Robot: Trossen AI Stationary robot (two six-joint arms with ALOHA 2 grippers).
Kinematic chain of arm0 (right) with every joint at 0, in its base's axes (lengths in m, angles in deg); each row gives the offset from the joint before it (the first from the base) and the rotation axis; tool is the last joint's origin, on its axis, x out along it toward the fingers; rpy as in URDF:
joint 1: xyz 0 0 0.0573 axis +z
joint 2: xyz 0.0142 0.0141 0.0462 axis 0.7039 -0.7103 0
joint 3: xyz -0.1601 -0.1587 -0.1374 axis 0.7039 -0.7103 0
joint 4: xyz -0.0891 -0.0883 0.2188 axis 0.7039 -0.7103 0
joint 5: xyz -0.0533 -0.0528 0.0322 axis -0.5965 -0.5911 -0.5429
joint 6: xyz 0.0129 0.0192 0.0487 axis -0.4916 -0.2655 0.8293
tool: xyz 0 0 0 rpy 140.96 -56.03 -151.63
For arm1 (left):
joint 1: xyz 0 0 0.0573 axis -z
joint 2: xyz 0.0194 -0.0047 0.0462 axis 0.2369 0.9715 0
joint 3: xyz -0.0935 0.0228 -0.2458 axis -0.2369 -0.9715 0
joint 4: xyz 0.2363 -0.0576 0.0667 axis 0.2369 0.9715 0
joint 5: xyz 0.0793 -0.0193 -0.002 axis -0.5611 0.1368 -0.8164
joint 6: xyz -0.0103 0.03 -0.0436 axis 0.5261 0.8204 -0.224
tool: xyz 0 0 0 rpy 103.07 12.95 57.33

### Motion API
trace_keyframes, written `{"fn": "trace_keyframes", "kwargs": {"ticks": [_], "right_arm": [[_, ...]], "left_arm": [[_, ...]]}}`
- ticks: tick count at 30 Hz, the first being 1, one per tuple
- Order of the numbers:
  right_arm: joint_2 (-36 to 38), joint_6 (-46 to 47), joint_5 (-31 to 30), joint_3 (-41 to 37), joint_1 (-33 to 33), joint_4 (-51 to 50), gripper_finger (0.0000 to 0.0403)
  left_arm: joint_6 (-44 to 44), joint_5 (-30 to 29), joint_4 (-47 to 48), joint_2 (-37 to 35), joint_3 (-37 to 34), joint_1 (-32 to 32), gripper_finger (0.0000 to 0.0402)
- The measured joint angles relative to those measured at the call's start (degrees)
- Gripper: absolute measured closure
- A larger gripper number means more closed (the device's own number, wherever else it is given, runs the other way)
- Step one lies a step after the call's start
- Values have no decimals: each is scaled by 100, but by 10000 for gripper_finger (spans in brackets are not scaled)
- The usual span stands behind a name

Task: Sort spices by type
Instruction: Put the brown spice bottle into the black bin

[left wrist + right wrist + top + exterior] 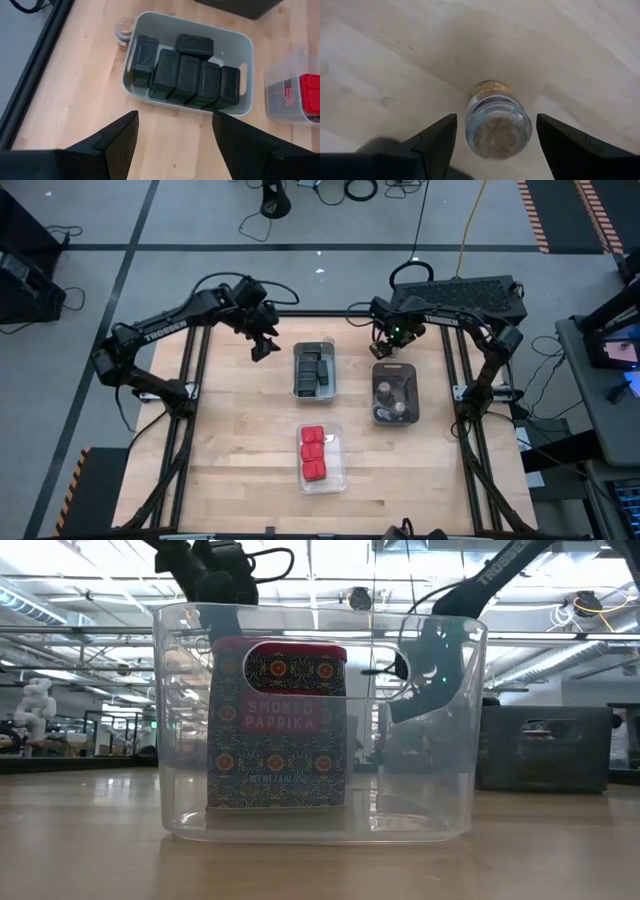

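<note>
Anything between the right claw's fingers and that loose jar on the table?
Nothing: in the right wrist view the jar lies between the open right claw fingers, with only bare table around it.

Robotics lab, open-plan industrial hall. Wooden worktop (250, 430) sat in black metal frame on grey floor marked with dark tape lines (130, 260) and orange-black hazard striping (535, 215). Loose cables (360, 190) trailed across floor. Beyond worktop: exposed ceiling beams (80, 600), strip lighting, further benches, black equipment case (545, 745).
</note>
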Motion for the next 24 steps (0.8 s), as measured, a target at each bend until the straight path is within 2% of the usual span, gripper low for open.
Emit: {"fn": "trace_keyframes", "kwargs": {"ticks": [7,14,24], "right_arm": [[-92,-129,-24,0,0,193,159],[-70,-141,17,13,0,-29,256],[-70,-149,11,11,0,-188,258]], "left_arm": [[0,9,-18,0,0,143,142],[13,9,-105,0,0,174,142],[2,6,-127,0,0,174,142]]}}
